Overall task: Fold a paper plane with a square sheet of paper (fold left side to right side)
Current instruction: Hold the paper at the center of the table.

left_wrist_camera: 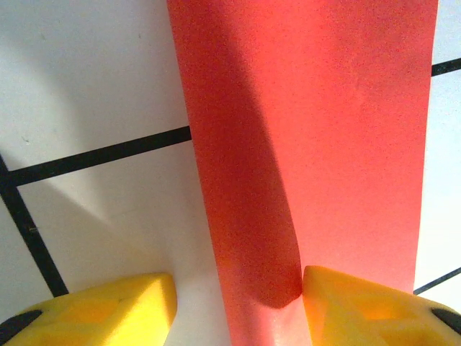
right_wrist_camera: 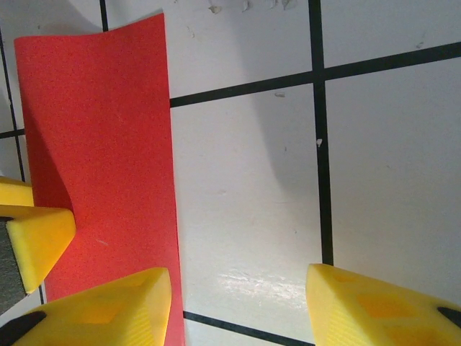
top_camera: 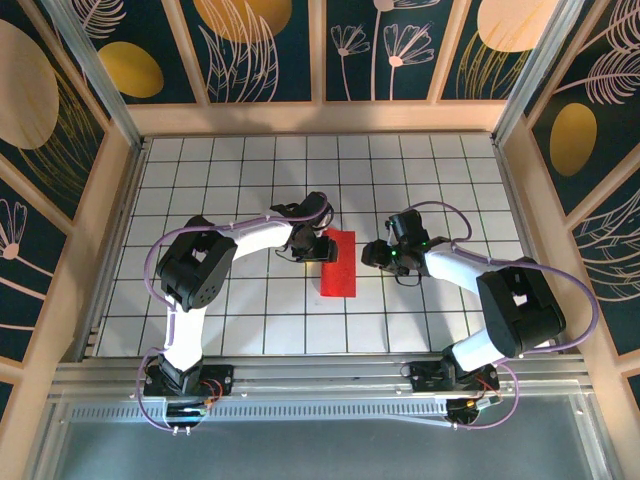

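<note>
Where the two arms reach in over the white, black-lined worktop (top_camera: 200, 170), the red paper (top_camera: 339, 265) lies near its middle as a narrow strip, its long side running away from the arm bases. The left gripper (top_camera: 312, 243) sits at the far left end of the strip. From the left wrist, the paper (left_wrist_camera: 310, 144) runs up from between two yellow fingers. The left gripper (left_wrist_camera: 238, 295) has its jaws apart and pinches nothing: one finger is over bare tile just beside the strip, and the other meets the paper where a band of shade runs down to it. The right gripper (top_camera: 375, 252) is on the strip's other side, near it. From the right wrist, the right gripper (right_wrist_camera: 238, 288) has its jaws wide over bare tile, holding nothing. Its left finger overlaps the paper's (right_wrist_camera: 101, 130) near edge, and I cannot tell whether it touches. The strip's far end curves slightly, and a yellow fingertip (right_wrist_camera: 36, 238) of the left arm sits at its opposite edge
</note>
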### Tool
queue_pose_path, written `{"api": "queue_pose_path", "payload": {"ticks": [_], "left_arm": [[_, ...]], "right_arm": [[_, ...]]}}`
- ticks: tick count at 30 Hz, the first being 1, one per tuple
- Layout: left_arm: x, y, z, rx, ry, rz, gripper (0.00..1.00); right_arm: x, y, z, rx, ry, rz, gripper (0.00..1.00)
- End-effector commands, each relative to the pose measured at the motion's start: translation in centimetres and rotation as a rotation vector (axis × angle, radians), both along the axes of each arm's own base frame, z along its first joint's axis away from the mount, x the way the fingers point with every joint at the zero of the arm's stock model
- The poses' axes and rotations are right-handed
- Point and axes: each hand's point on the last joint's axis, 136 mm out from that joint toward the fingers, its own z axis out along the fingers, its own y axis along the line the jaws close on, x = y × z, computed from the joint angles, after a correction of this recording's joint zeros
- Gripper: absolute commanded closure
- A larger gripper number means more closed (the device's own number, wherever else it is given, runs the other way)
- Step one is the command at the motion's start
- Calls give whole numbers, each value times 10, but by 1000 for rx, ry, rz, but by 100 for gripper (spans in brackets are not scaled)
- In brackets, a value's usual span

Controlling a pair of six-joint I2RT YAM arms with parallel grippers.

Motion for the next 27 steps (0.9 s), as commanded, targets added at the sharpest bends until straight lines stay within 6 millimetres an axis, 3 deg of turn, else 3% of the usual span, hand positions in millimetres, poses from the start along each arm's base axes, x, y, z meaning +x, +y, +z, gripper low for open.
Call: {"api": "queue_pose_path", "payload": {"ticks": [1,5,10,15,27], "left_arm": [[-26,-8,-68,37,78,-65,48],[-25,-8,-67,38,75,-62,47],[-26,-7,-69,43,79,-61,48],[-25,-7,-68,46,77,-60,48],[-22,-6,-64,53,53,-55,47]], "right_arm": [[7,12,12,44,-23,12,48],[4,30,12,119,-3,54,54],[2,60,8,201,23,111,74],[5,73,-3,177,35,128,87],[-9,57,-40,71,121,108,96]]}}
